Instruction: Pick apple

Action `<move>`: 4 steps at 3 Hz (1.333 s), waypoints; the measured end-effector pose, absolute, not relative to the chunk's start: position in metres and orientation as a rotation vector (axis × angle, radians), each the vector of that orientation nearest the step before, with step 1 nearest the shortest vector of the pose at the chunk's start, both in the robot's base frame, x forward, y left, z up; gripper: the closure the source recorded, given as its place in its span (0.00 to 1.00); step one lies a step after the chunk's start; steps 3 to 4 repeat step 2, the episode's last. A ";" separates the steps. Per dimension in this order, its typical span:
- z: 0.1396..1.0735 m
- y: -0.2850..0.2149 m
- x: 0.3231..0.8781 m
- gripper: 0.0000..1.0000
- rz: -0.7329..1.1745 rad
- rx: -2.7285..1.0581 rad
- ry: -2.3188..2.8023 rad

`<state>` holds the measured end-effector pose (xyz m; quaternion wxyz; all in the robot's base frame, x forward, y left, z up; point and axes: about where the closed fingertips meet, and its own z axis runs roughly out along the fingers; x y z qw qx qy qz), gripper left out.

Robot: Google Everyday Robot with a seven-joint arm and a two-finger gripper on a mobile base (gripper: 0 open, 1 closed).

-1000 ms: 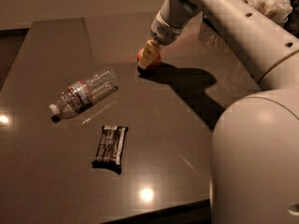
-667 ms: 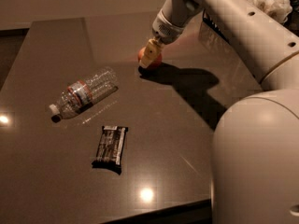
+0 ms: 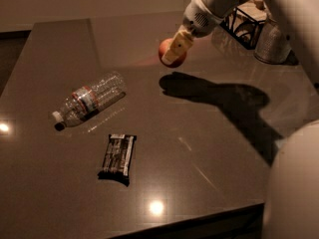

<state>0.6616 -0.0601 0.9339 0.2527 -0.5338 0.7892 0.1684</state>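
Observation:
The apple [image 3: 163,50] is small, round and red-orange. It hangs above the dark table [image 3: 209,148], at the back middle. My gripper [image 3: 174,51] reaches down from the upper right and is shut on the apple. One pale finger [image 3: 178,45] covers the apple's front. The apple's shadow [image 3: 187,83] lies on the table below it and apart from it, so the apple is off the surface.
A clear plastic bottle [image 3: 89,103] lies on its side at the left. A dark snack bar [image 3: 118,157] lies nearer the front. A wire basket [image 3: 246,24] and a grey container [image 3: 271,44] stand at the back right. My arm's white body [image 3: 294,183] fills the right edge.
The gripper has lifted the apple off the table, and its shadow now lies apart from it. The bottle and snack bar have not moved.

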 end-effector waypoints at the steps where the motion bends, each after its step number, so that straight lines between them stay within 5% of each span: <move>1: 0.964 -0.070 0.636 1.00 0.489 -1.486 2.065; 4: 0.965 -0.070 0.635 1.00 0.493 -1.489 2.059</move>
